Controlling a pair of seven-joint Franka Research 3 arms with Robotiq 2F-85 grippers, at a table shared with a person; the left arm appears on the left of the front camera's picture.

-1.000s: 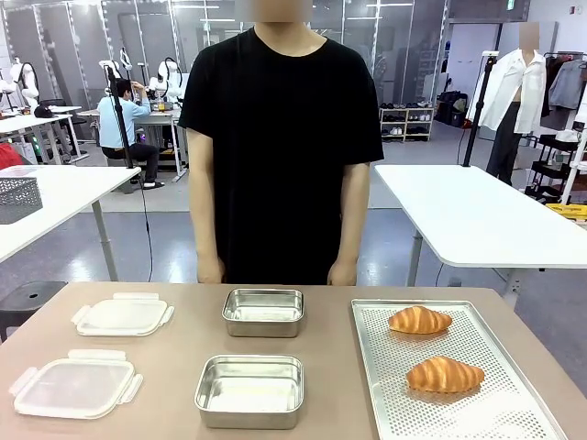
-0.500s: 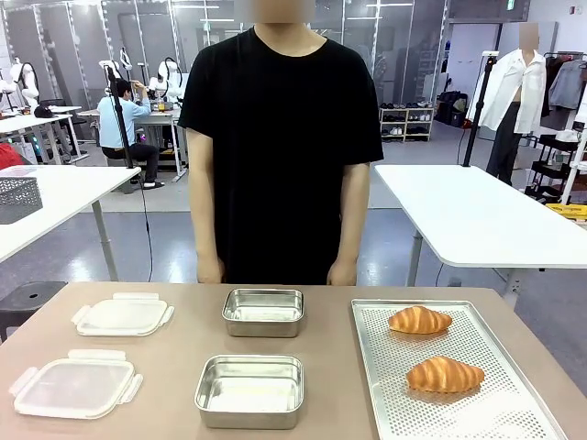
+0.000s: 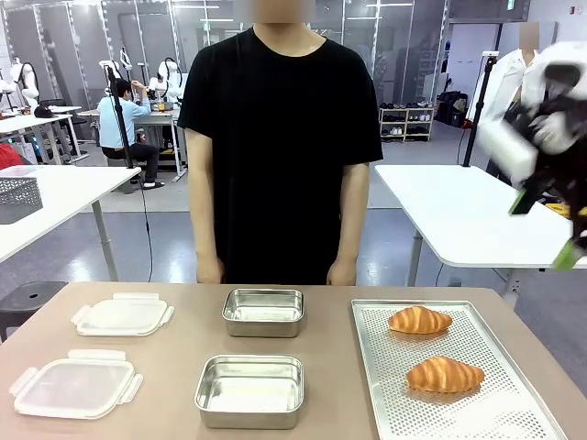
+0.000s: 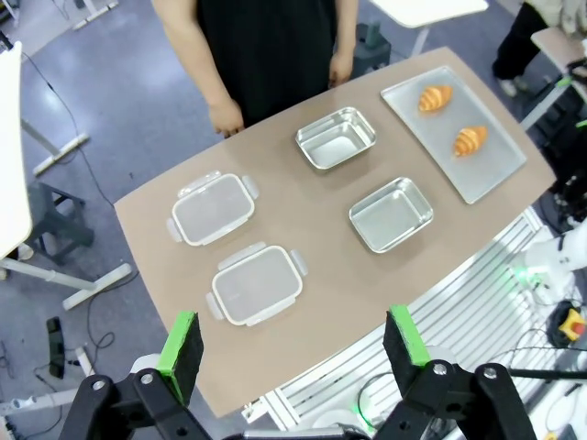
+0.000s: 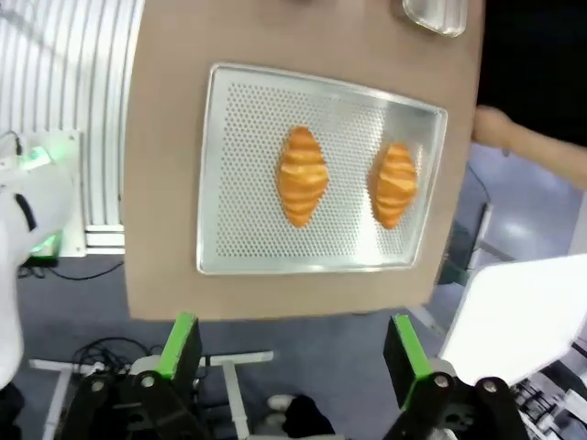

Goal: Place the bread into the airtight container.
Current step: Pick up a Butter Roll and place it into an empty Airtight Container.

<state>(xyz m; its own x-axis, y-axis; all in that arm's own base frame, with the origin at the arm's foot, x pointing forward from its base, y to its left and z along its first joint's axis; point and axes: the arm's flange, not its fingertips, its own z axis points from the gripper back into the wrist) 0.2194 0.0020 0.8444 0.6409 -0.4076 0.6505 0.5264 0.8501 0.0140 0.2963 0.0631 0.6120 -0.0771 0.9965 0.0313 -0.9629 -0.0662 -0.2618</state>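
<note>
The surface [image 3: 183,344] is seen with a perforated tray [image 3: 514,403] at its right edge, bearing the near croissant [image 3: 445,374] and far croissant [image 3: 419,319]. Mid-surface, the near container [image 3: 249,390] and far container [image 3: 263,312] are seen empty and uncovered. The right gripper [image 5: 292,330] is held high above the tray, nearer than the left gripper [image 4: 292,330]. Both pairs of jaws are spread. The croissants' long axes are set across its closing line.

Motion blur smears the right arm [image 3: 503,147] and its jaws.
</note>
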